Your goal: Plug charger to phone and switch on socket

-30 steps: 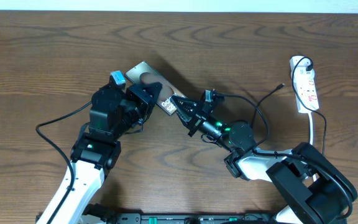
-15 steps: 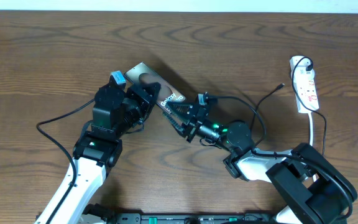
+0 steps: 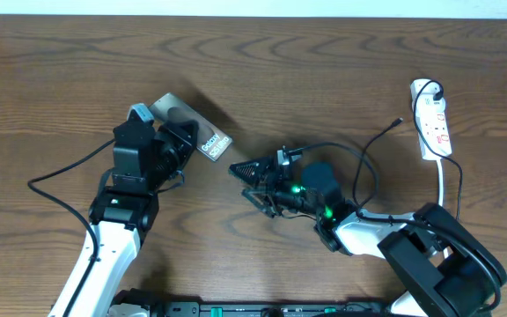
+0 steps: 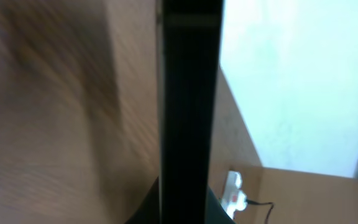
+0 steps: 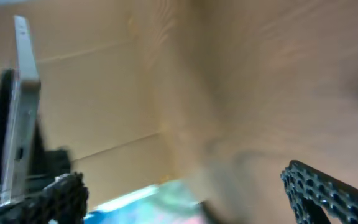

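The phone [image 3: 208, 141] is held off the table, tilted, with my left gripper [image 3: 180, 139] shut on it. In the left wrist view the phone [image 4: 190, 93] is a dark bar seen edge-on. My right gripper [image 3: 250, 182] stands open a little right of the phone, apart from it, with nothing between its fingers. The right wrist view shows the phone [image 5: 18, 106] edge-on at far left, beyond one fingertip [image 5: 64, 193]. The white socket [image 3: 432, 119] lies at the far right. The charger's free tip [image 3: 400, 121] rests on the table left of the socket.
The charger cable runs down from its tip under the right arm. A white cord [image 3: 454, 189] runs from the socket toward the front edge. Black arm cables trail by the left arm [image 3: 69, 172]. The socket [image 4: 234, 190] shows small in the left wrist view.
My right gripper has opened, let go of the phone's end and backed away toward the front. The left arm has carried the phone leftward, away from the right gripper.
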`<move>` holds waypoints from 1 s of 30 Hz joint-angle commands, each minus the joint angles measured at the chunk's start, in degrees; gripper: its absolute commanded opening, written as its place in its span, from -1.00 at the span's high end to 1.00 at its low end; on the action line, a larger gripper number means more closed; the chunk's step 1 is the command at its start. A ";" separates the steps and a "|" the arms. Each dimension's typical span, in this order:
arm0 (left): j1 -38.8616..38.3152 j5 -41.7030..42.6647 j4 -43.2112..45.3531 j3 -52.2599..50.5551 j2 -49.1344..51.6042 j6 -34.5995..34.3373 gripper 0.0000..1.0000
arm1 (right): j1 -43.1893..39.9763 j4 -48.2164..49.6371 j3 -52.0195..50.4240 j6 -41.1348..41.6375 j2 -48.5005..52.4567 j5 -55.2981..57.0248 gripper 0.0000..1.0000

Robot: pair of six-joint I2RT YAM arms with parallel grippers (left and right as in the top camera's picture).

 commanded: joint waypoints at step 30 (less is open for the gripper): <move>0.37 37.90 22.08 0.33 17.27 -11.47 0.85 | -9.99 -71.91 13.05 -47.65 -33.27 47.98 -0.99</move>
